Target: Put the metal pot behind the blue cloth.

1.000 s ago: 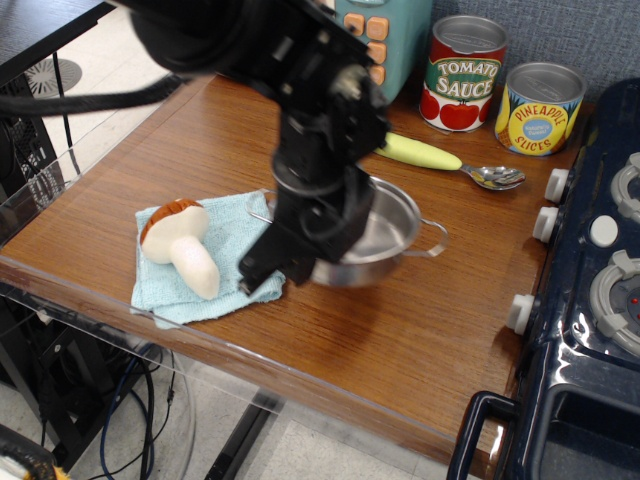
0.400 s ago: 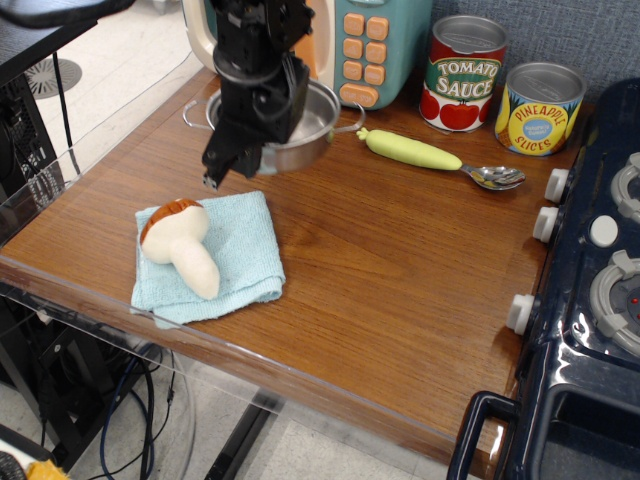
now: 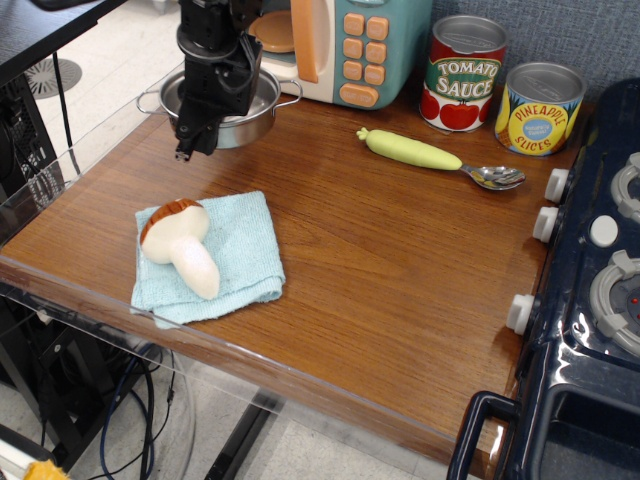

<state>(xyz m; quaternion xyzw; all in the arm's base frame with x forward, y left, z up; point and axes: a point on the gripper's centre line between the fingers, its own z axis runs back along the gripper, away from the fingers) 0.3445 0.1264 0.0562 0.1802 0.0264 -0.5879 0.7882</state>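
The metal pot point(image 3: 262, 108) is a shallow shiny steel pot with wire loop handles, at the far left of the wooden table point(image 3: 400, 270), beyond the blue cloth point(image 3: 243, 250). My gripper point(image 3: 196, 138) is black, reaches down over the pot's near rim and appears shut on it. The fingertips are in plain view in front of the pot's near side. The cloth lies near the front left edge with a toy mushroom point(image 3: 180, 243) on it.
A toy microwave point(image 3: 345, 45) stands right behind the pot. A tomato sauce can point(image 3: 463, 73) and pineapple can point(image 3: 538, 108) stand at the back right. A green-handled spoon point(image 3: 440, 158) lies before them. A dark blue toy stove point(image 3: 590, 290) fills the right side.
The gripper has carried the pot from right of the cloth to the back left, now behind the cloth by the microwave.
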